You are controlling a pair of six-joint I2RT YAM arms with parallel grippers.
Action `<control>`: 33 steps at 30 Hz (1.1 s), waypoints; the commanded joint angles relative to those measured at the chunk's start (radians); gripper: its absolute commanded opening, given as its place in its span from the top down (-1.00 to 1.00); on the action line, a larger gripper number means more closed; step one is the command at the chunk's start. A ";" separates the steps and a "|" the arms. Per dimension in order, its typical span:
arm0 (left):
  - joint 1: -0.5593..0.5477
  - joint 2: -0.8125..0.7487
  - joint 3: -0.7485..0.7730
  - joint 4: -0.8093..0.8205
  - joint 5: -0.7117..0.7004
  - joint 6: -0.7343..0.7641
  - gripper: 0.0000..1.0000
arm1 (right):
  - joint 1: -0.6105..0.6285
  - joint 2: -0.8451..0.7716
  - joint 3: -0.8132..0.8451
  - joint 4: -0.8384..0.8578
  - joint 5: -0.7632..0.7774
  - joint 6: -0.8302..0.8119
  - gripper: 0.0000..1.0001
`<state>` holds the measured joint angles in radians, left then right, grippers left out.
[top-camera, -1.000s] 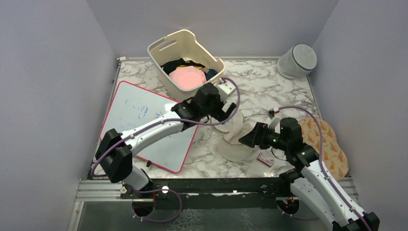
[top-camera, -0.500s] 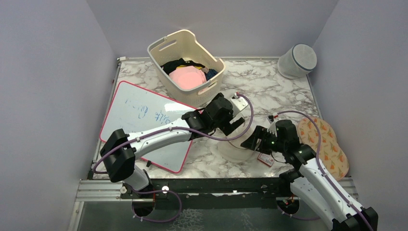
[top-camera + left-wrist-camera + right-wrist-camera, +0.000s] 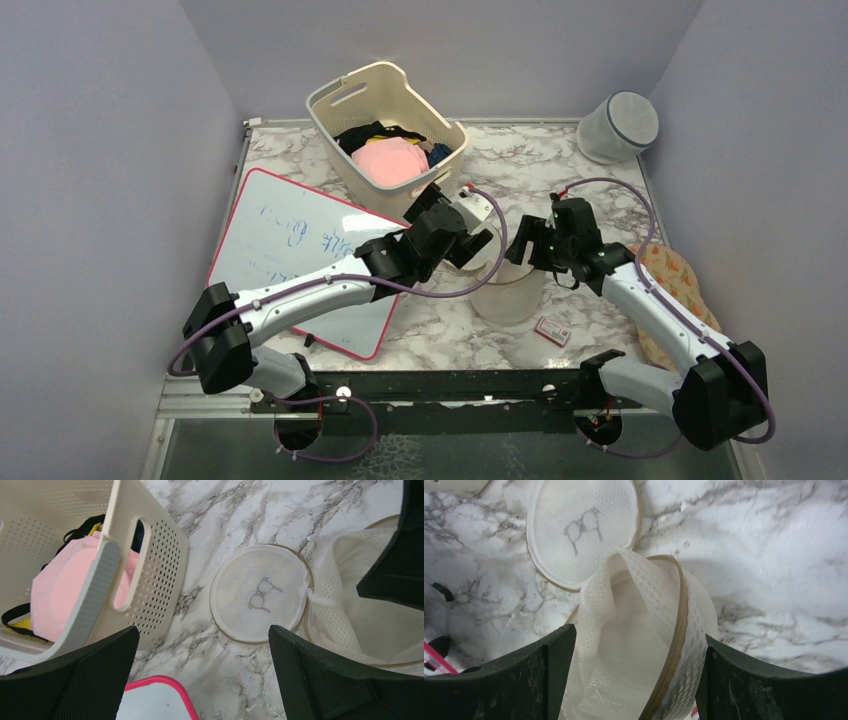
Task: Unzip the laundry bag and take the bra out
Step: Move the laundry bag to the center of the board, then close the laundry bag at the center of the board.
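Left arm (image 3: 320, 285): stretched forward and to the right
Left hand (image 3: 204, 630): jaws spread wide — pointing mostly sideways
Right arm (image 3: 650, 305): elbow bent, reaching left
Right hand (image 3: 636, 635): jaws spread wide

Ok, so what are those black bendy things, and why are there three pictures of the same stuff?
Those are two robot arms bolted to a marble table. One picture looks down from above. The other two come from little cameras on the wrists, so the black shapes at the bottom are each arm's own fingers. The left gripper and the right gripper are both open and hold nothing. Below them sits a mesh laundry bag, unzipped, with its round lid, the one with a bra drawing, lying flat beside it. I cannot see a bra inside. There is also a basket of clothes and a whiteboard.
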<state>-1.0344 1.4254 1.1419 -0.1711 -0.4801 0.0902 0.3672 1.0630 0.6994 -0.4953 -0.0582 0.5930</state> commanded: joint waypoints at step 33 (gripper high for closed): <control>0.025 -0.586 -0.359 0.529 -0.253 0.130 -0.98 | 0.357 0.653 0.605 -0.074 0.084 -0.323 -0.54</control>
<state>-1.0138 0.8482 0.7895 0.3187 -0.6903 0.2001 0.7120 1.6371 1.2484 -0.6060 0.0696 0.2649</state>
